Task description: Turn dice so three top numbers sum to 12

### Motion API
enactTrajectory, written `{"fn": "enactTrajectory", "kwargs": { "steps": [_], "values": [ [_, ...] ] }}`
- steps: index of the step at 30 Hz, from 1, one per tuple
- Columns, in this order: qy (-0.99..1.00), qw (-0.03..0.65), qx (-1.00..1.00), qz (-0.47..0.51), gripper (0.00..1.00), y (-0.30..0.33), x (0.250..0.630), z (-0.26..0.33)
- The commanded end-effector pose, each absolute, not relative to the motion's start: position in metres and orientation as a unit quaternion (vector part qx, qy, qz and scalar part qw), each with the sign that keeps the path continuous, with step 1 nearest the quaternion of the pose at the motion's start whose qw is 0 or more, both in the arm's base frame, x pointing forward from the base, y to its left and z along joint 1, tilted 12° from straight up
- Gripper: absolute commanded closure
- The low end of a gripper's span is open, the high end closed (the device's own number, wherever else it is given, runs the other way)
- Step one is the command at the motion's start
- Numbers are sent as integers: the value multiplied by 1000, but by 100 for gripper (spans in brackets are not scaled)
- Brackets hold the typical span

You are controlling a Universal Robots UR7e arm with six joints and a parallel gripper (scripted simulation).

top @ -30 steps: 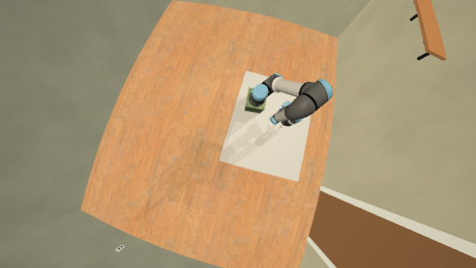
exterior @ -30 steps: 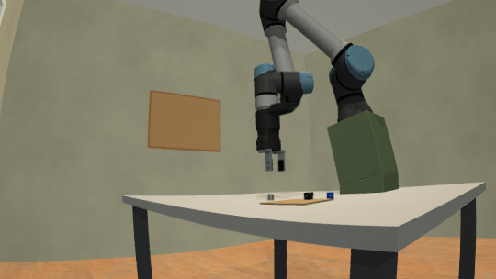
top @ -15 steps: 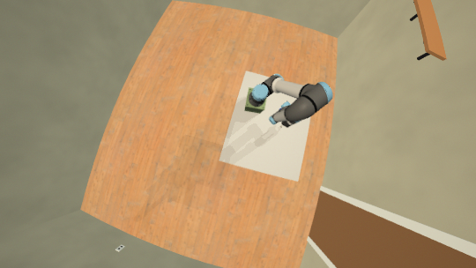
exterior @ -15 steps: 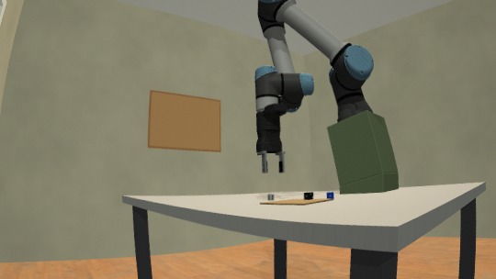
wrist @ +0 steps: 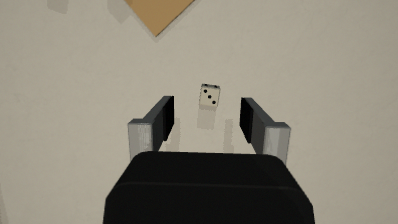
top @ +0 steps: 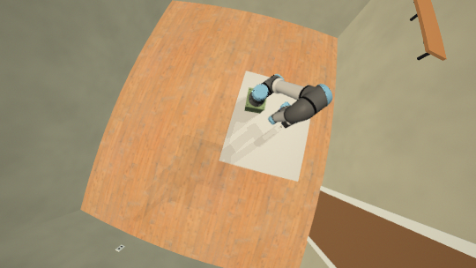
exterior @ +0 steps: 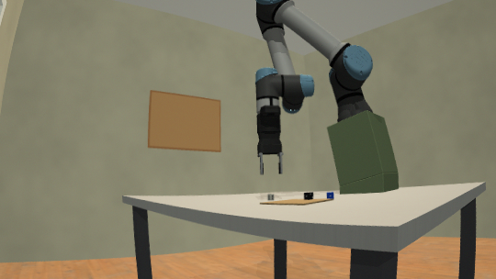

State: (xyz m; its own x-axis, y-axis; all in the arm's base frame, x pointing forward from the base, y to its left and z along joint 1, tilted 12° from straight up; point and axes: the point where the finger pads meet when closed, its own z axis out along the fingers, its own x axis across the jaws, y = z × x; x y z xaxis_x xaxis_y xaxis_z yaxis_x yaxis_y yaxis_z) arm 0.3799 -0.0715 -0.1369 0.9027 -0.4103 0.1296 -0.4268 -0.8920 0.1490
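A white die (wrist: pixel 210 96) lies on the bare table top with three pips up, off the tan mat (wrist: pixel 158 14), whose corner shows at the top of the wrist view. My gripper (wrist: pixel 207 110) is open and empty, hanging well above this die with the die between the fingers in the view. In the exterior view the gripper (exterior: pixel 270 167) hangs above the white die (exterior: pixel 270 196), left of the mat (exterior: pixel 292 200). A black die (exterior: pixel 308 195) sits on the mat. A blue die (exterior: pixel 330 195) sits at the mat's right end; whether it rests fully on the mat I cannot tell.
The green robot pedestal (exterior: pixel 364 152) stands on the table behind and right of the mat. The table's near edge (exterior: pixel 276 223) runs in front of the mat.
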Motion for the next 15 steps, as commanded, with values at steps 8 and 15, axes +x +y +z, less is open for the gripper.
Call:
{"fn": "enactTrajectory", "kwargs": {
  "steps": [8,15],
  "values": [
    [-279,85,955,53,0,-75,381,-137],
    [-286,85,953,54,0,-75,382,-138]
  ]
}}
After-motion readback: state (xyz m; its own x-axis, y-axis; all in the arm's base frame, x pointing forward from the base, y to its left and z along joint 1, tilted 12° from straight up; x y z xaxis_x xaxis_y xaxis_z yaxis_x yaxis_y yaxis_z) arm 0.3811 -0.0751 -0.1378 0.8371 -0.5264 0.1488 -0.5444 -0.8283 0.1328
